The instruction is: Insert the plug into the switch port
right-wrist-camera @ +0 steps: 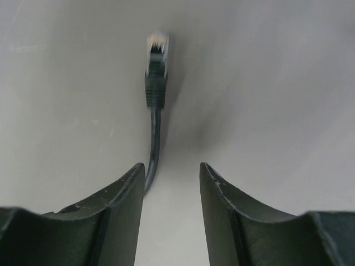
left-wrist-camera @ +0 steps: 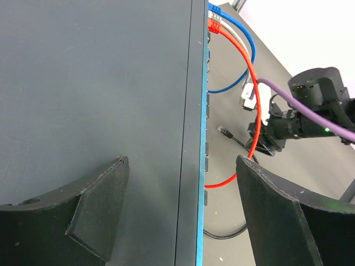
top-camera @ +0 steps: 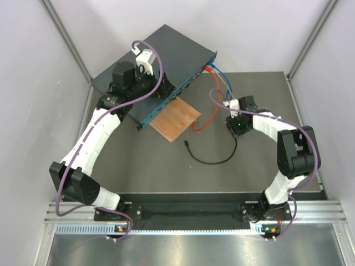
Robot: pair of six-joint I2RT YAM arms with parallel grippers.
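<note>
Right wrist: my right gripper (right-wrist-camera: 172, 166) is sitting spread open, gripping nothing. A thin black cable (right-wrist-camera: 153, 138) is running out between its fingers to the small clear-tipped black plug (right-wrist-camera: 156, 69), which is lying straight ahead on the grey tabletop (right-wrist-camera: 277, 83) with its long axis in line with them.

Left wrist: the left gripper (left-wrist-camera: 182, 162) is hanging open over the flat slate-grey metal switch (left-wrist-camera: 94, 83), whose teal port edge is facing the plug.

Top view: I'm reckoning the right arm is the nearer one, with the switch sitting off to its left.

There is 1 switch (top-camera: 150, 52), 1 wooden board (top-camera: 176, 120) and 2 robot arms, the left arm (top-camera: 94, 133) and the right arm (top-camera: 272, 124), and each arm has 1 purple wire (top-camera: 157, 83), so that makes 2. There is 1 red cable (top-camera: 212, 105) and 1 black cable (top-camera: 213, 162), with 1 plug (right-wrist-camera: 156, 72) showing on its end. 2 blue strands (left-wrist-camera: 249, 41) show, but I cannot tell if they are 1 cable or 2.
</note>
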